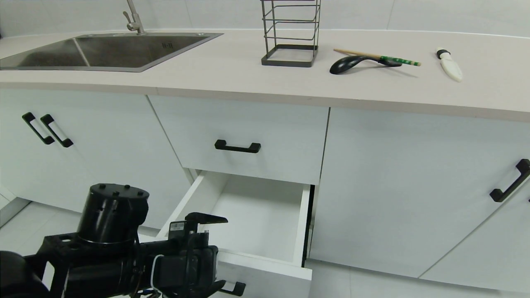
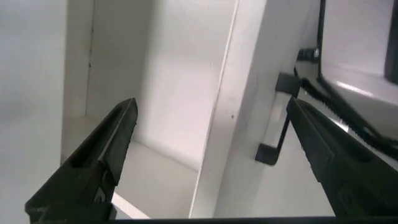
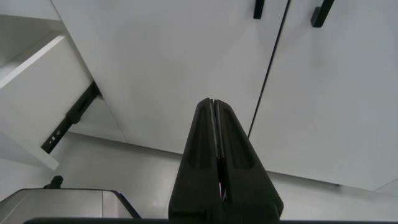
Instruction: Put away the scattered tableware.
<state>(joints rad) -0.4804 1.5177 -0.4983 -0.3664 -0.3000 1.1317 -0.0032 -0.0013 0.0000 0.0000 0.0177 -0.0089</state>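
Left end effector gapes wide and empty, with the front edge of the pulled-out drawer between its fingers. Right end effector is pressed closed, holding nothing. The black spoon, chopsticks and white utensil lie on the surface above the drawer, well back from its edge.

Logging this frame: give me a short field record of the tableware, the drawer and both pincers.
Counter: black spoon, chopsticks lying across its handle, white utensil apart to their right, wire rack to their left.
Drawer: lower one, open.
Left pincer: open, at the drawer front by the drawer handle.
Right pincer: shut, empty, facing cabinet doors.
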